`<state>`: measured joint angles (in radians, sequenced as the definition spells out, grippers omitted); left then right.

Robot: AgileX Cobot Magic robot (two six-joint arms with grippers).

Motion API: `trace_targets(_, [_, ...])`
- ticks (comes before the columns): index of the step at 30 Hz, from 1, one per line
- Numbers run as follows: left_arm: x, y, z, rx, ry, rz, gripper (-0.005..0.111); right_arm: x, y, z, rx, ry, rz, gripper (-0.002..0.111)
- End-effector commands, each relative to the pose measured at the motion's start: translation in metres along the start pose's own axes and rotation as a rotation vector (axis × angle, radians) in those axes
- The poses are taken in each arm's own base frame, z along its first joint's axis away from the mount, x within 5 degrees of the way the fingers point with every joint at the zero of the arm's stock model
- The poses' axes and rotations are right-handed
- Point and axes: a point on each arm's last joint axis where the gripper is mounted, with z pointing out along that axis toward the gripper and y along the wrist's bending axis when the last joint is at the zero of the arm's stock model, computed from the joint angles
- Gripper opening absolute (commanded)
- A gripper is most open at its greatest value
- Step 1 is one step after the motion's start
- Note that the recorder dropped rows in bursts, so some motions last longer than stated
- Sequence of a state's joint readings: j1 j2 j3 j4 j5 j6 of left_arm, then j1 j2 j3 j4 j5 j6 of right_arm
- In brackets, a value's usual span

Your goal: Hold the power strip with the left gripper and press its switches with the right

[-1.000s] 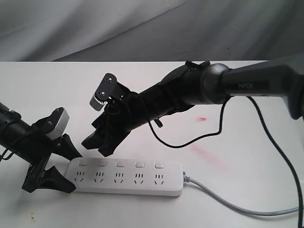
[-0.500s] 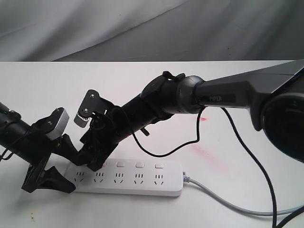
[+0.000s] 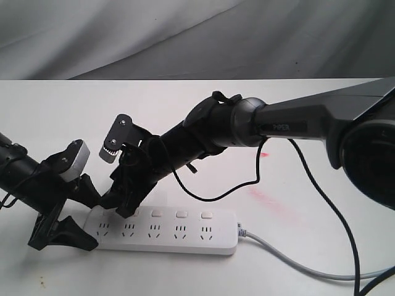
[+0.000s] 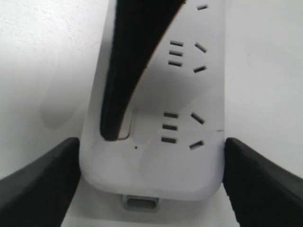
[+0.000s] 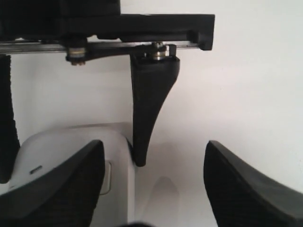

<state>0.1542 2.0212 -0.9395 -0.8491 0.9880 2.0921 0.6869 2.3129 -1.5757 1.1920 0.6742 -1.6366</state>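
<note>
The white power strip [image 3: 185,237] lies flat near the table's front, cord end to the right. My left gripper [image 3: 92,222] straddles its left end; in the left wrist view its fingers [image 4: 47,184] press against both sides of the strip [image 4: 156,165]. My right gripper [image 3: 120,208] hangs open over that same end. One of its black fingers [image 4: 128,71] has its tip on the first of the switches [image 4: 125,135]. In the right wrist view the right gripper [image 5: 154,156] spans the strip's edge [image 5: 66,146]. Three switches [image 3: 181,214] show to the right.
The grey cord [image 3: 296,262] trails off the strip's right end to the front right. A loose black cable [image 3: 234,185] loops under the right arm. Red smears [image 3: 265,197] mark the white table [image 3: 49,123]. Grey cloth [image 3: 185,37] hangs behind.
The right gripper swung left and down from behind the strip onto its left end, then lifted very slightly in the last half second. The left gripper and the strip stayed put.
</note>
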Motion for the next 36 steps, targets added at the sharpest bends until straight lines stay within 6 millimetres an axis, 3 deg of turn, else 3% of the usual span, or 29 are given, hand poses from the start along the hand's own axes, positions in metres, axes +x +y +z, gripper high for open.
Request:
trace_targets(1, [0.008, 0.000, 0.004, 0.007, 0.081, 0.044, 0.056, -0.002, 0.000, -0.001, 0.007, 0.002, 0.001, 0.057])
trace_targets(22, [0.008, 0.000, 0.004, 0.007, 0.081, 0.044, 0.056, 0.003, 0.000, -0.001, 0.008, 0.057, 0.016, 0.057])
trace_targets(30, [0.008, 0.000, 0.004, 0.007, 0.081, 0.044, 0.056, 0.017, 0.002, 0.014, -0.014, 0.096, 0.051, 0.057])
trace_targets(36, [0.008, 0.000, 0.004, 0.007, 0.081, 0.044, 0.056, 0.019, -0.003, 0.013, 0.039, 0.109, 0.045, 0.057])
